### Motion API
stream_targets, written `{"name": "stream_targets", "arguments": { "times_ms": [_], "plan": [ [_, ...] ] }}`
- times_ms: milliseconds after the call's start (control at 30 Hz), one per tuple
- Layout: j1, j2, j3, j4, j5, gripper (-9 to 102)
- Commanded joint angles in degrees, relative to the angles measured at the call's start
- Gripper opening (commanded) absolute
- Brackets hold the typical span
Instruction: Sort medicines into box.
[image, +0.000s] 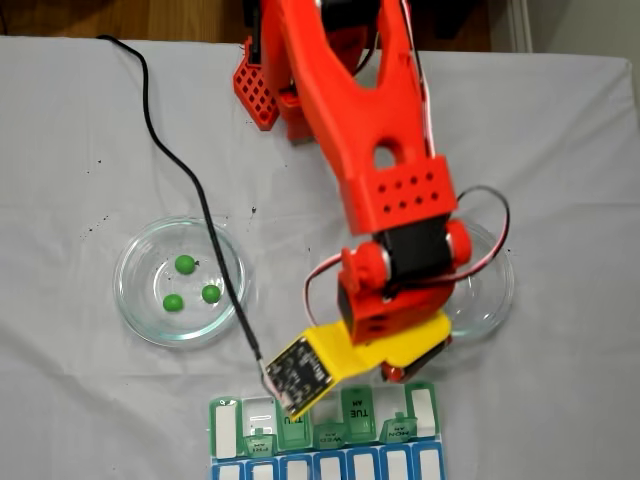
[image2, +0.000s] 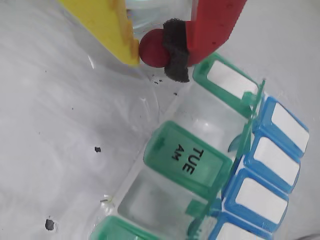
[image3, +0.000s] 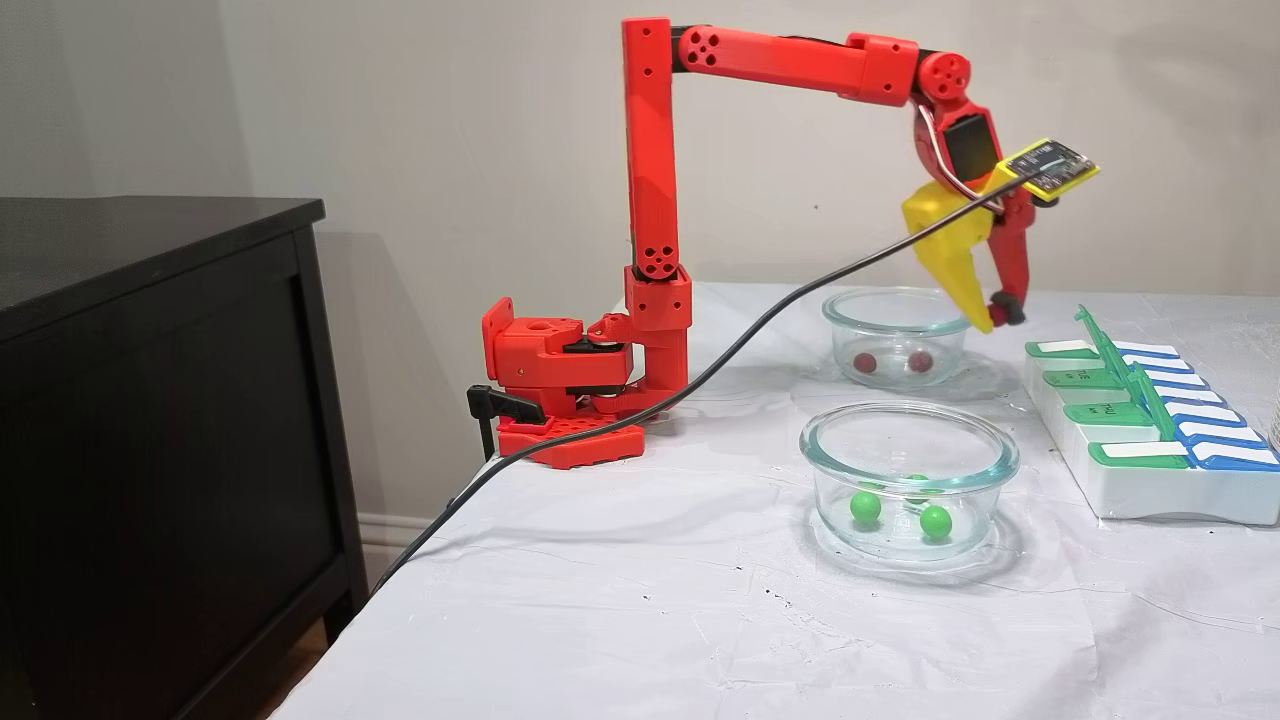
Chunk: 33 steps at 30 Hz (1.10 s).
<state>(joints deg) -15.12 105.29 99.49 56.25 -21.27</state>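
Glass dish (image: 140, 290) on the left of my top-down fixed view holds three green pills (image: 185, 264), loose and apart from one another. A black cable (image: 200, 205) runs across that dish toward the yellow camera mount. To its right the red arm (image: 365, 120) reaches down over the white cloth (image: 80, 150), partly covering a second glass dish (image: 490, 300).

In the side fixed view I see the green-pill dish (image3: 908, 450) nearest the camera, and behind it the second dish (image3: 893, 310) with two red pills (image3: 866, 361) on its bottom. The gripper (image3: 996, 315) hangs above that dish's right rim, between it and the pill box (image3: 1150, 490).

Wrist view: the yellow finger and the red finger with its black pad are clamped on one red pill (image2: 154, 47) (pad and yellow tip both touching it). The gripper (image2: 152, 50) sits just above and to the left of the pill box (image2: 200, 165). Box lids: the green TUE AM lid (image2: 187, 160) is down, the clear compartments on either side of it stand open, blue lids (image2: 272, 155) along the right are closed.
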Motion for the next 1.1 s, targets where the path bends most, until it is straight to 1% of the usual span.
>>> {"name": "stream_targets", "arguments": {
  "times_ms": [0,300,567,867,1067],
  "plan": [
    [0.2,-1.2,-8.3,-1.5,0.3,0],
    [0.5,-5.8,-12.0,-3.3,0.8,0],
    [0.5,-3.2,-12.6,-1.8,0.6,0],
    [0.5,-4.1,-11.9,-6.2,1.4,0],
    [0.9,-2.6,-12.1,-5.4,1.1,0]
  ]
}}
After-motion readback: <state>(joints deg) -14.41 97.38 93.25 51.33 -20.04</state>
